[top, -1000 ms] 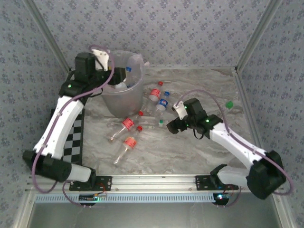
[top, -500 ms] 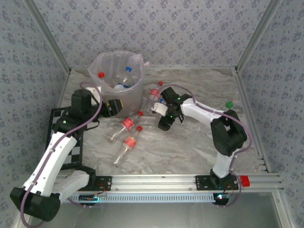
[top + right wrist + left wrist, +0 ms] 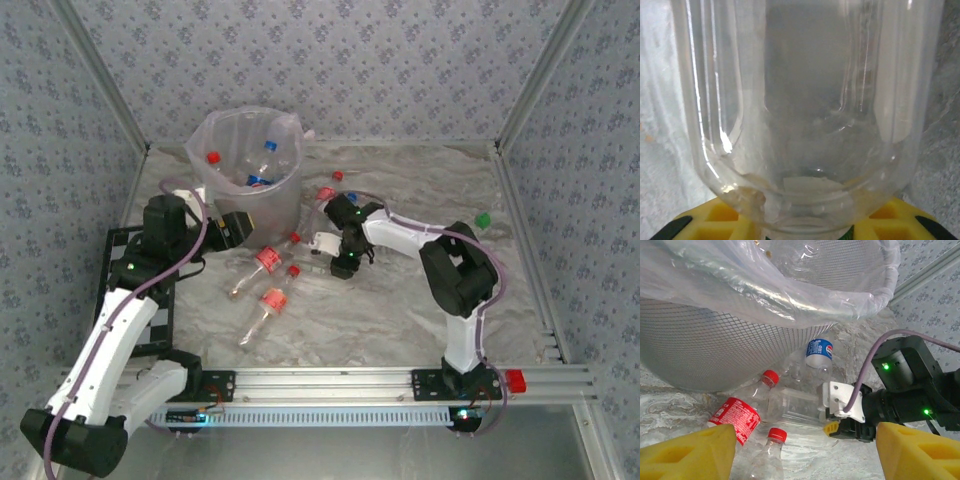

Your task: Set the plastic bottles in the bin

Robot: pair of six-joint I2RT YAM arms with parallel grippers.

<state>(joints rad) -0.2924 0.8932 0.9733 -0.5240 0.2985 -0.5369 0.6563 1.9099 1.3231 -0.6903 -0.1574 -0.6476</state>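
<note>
The bin (image 3: 291,186), a tall translucent bucket with a bag liner, holds several bottles (image 3: 262,160). In the left wrist view its meshed wall (image 3: 715,350) looms close. On the table in front lie two red-labelled bottles (image 3: 268,260) (image 3: 273,300), with a blue-labelled one (image 3: 819,352) by the bin's foot. My right gripper (image 3: 340,262) is shut on the neck of a clear label-less bottle (image 3: 805,100) that lies flat (image 3: 790,407). My left gripper (image 3: 805,450) hangs open and empty, high beside the bin (image 3: 235,228), facing the red-labelled bottles.
A loose green cap (image 3: 483,219) lies at the right of the table. A checkerboard mat (image 3: 140,300) lies under the left arm. Another red-capped bottle (image 3: 325,195) lies behind the right arm. Metal frame rails edge the table.
My left arm has come down from over the bin to its front left. My right arm swung left to the clear bottle and its jaws closed on the neck.
</note>
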